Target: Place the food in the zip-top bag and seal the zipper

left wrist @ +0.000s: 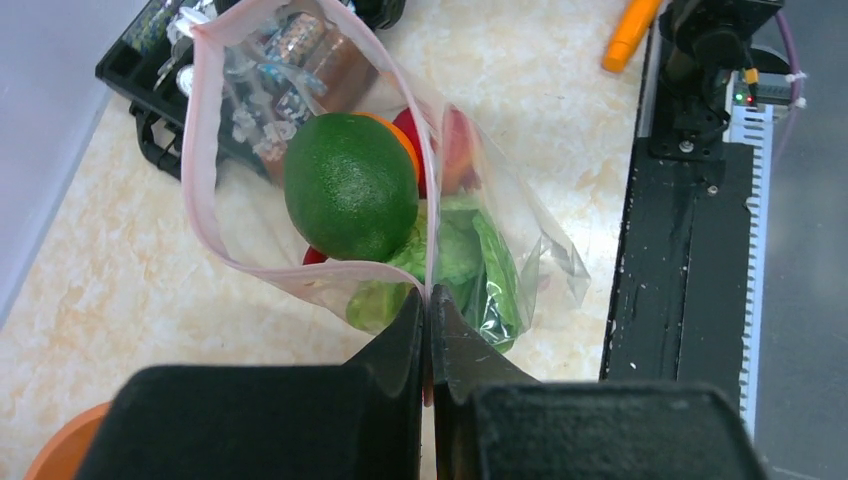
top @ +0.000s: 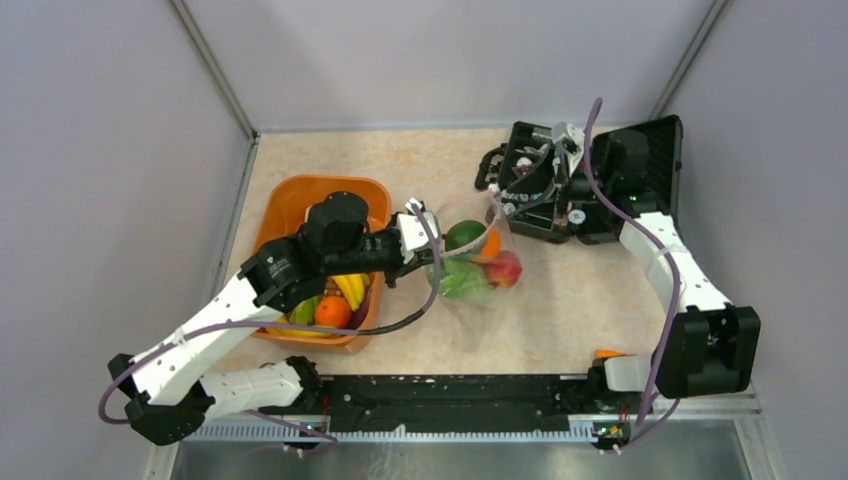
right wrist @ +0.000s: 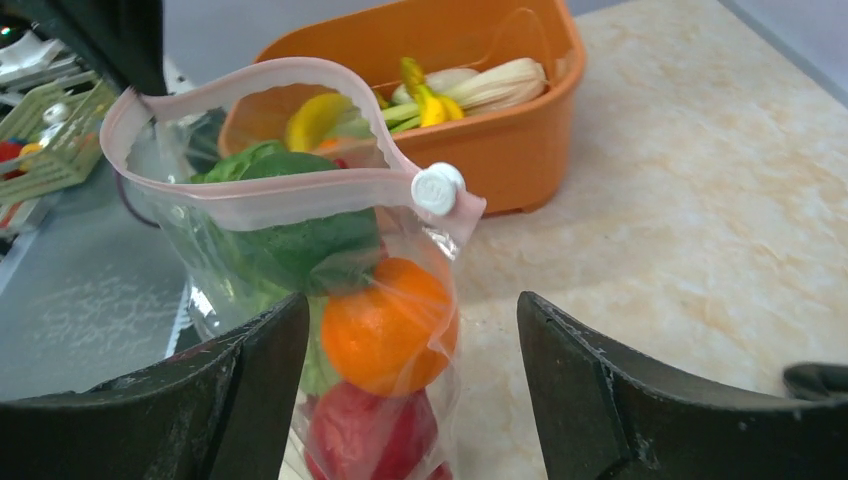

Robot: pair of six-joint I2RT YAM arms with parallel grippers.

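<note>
From above, the zip-top bag [top: 470, 285] lies between the orange tub [top: 300, 188] and the black case [top: 660, 150]. Its mouth gapes upward and its length trails toward the arms' bases, with food [top: 463, 236] inside. In the left wrist view, the left gripper [left wrist: 430, 305] is pressed together, pinching the pink zipper [left wrist: 200, 150]. In the right wrist view, the right gripper [right wrist: 410, 310] is spread wide, with the bag between its fingers.
</note>
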